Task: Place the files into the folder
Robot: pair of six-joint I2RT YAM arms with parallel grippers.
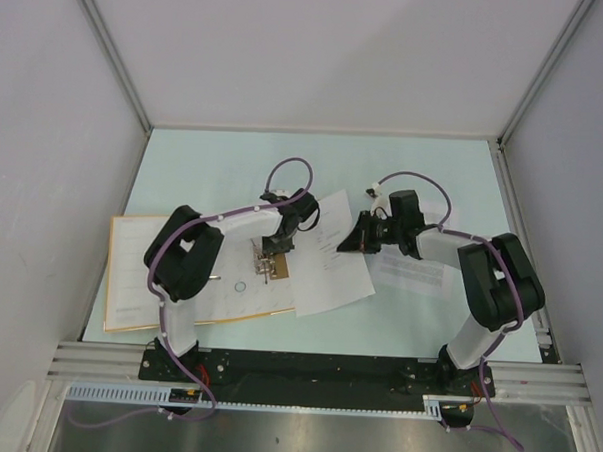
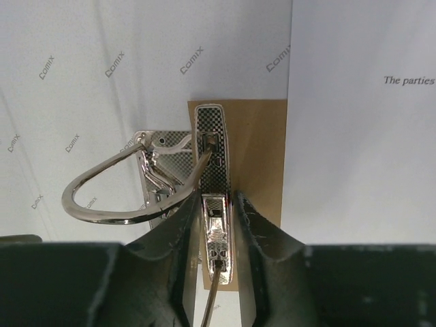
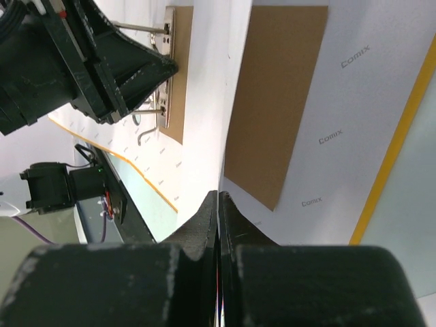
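Note:
The folder lies open at the left, orange-yellow at the edge and whitish inside, with its metal ring clip near its right side. My left gripper is down on the clip. In the left wrist view its jaws closely flank the clip's checkered lever, beside the opened ring. My right gripper is shut on the edge of the files, a white printed sheet lying partly over the folder's right side. The right wrist view shows the sheet pinched between the shut jaws.
Another printed sheet lies on the pale table under the right arm. A brown card patch backs the clip on the folder's inside. Grey walls stand on three sides. The left arm's elbow hangs over the folder.

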